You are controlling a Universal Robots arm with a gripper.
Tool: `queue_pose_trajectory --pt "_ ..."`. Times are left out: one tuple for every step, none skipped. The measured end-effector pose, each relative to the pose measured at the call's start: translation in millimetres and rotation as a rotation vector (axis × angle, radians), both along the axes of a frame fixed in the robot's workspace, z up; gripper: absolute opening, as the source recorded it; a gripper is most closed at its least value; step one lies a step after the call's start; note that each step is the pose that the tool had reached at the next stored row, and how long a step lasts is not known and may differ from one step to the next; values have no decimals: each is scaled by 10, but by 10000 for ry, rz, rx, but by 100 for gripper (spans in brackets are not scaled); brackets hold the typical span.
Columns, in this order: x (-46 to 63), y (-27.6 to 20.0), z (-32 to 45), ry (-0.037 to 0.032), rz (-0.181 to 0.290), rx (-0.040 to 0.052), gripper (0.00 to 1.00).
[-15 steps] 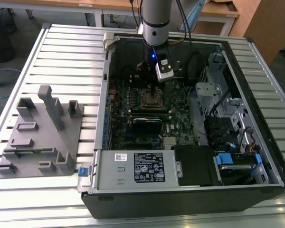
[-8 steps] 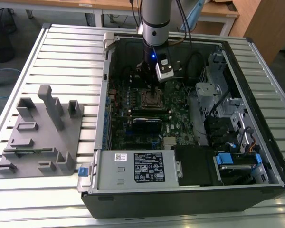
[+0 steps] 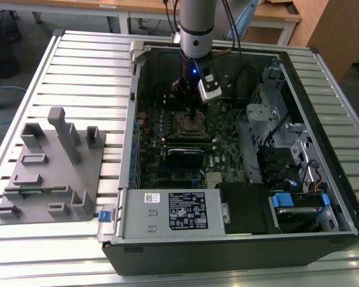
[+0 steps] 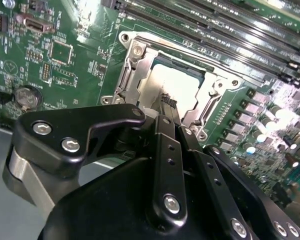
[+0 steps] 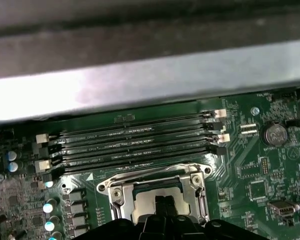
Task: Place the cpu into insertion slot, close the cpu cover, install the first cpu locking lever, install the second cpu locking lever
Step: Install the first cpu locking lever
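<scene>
hand point(image 4: 166, 102) — fingers closed together, tips down on the cpu point(image 4: 177, 85) | cpu lies in the insertion slot point(image 5: 157, 192); cpu cover point(image 4: 135, 70) looks shut over it | judgement — press squarely; avoid skidding onto the motherboard point(image 3: 221, 134)

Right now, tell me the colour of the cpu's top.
Dull silver-grey, glaring pale under the light. The cpu shows best in the second wrist view, just beyond the tool.
</scene>
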State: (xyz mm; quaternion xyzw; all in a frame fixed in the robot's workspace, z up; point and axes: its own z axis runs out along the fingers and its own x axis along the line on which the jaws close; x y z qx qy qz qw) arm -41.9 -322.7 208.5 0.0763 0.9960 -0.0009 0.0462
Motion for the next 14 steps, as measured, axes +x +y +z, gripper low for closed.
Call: queue_pose_trajectory --pt "0 0 0 6 128 -15 11" --pt "0 0 -1 13 243 -32 11" --pt "0 0 -2 23 351 -54 11" --pt "0 0 -3 39 453 -84 11" --pt "0 0 -4 59 552 -129 11" --pt "0 0 -4 82 633 -190 11" --pt "0 0 -4 102 696 -258 11" --pt "0 -1 -4 127 747 -330 11" --pt "0 -2 -5 150 781 -405 11" --pt "0 -3 -4 174 811 -482 11" --pt "0 -6 -4 196 838 -539 11" --pt "0 -10 -4 215 872 -588 11" --pt "0 -15 -4 221 916 -608 11" --pt "-1 -17 -5 220 985 -619 11"
